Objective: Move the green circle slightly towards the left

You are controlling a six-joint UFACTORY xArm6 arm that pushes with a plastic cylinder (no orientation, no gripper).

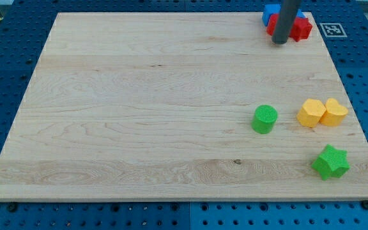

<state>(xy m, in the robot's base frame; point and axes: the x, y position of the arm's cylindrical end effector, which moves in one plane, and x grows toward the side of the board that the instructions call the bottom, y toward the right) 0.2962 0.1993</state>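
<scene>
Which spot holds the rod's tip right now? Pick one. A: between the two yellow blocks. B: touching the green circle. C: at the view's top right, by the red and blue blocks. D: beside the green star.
C: my tip sits at the view's top right against the red block and blue block, far above the green circle.

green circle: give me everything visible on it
The green circle is a short, solid-looking cylinder, bright green with a faintly textured top, likely plastic. It stands flat and upright on the wooden board, in the view's lower right. Nothing touches it: the yellow blocks sit apart on its right, the green star lower right. My tip is far off, toward the view's top, by the red and blue blocks.
</scene>
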